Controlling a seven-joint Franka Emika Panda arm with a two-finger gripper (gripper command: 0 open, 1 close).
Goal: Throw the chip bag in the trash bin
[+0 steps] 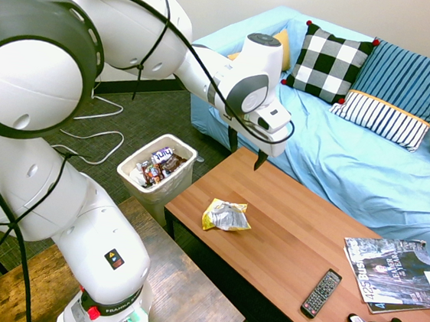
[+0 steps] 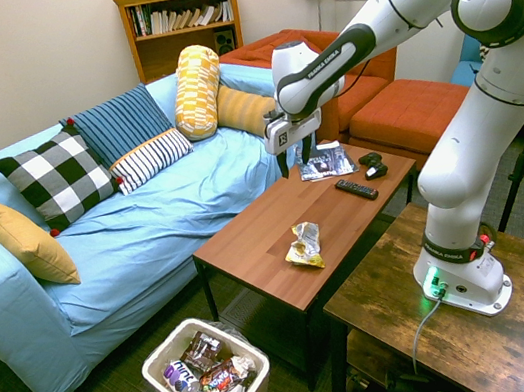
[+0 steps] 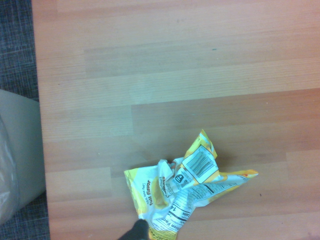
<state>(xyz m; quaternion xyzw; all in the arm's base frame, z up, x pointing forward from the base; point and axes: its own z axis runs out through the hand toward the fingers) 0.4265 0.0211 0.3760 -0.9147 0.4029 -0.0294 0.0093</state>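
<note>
Approach step: gripper [image 1: 246, 153] held wide, empty, above bag [image 1: 225, 216] on table [image 1: 291, 238]; descent & grasp needed, bin [image 1: 157, 169] alongside.

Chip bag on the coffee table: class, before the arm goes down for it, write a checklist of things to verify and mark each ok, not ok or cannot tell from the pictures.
1. Gripper open and empty: ok, the fingers stand apart with nothing between them.
2. Gripper pointing down over the coffee table: ok.
3. Chip bag lying free, nothing on or against it: ok.
4. Gripper directly above the bag: ok, near enough; in both outside views it hangs over it.
5. Trash bin open-topped beside the table's end: ok.
6. Room left in the bin: cannot tell; candy wrappers already fill much of it.
</note>
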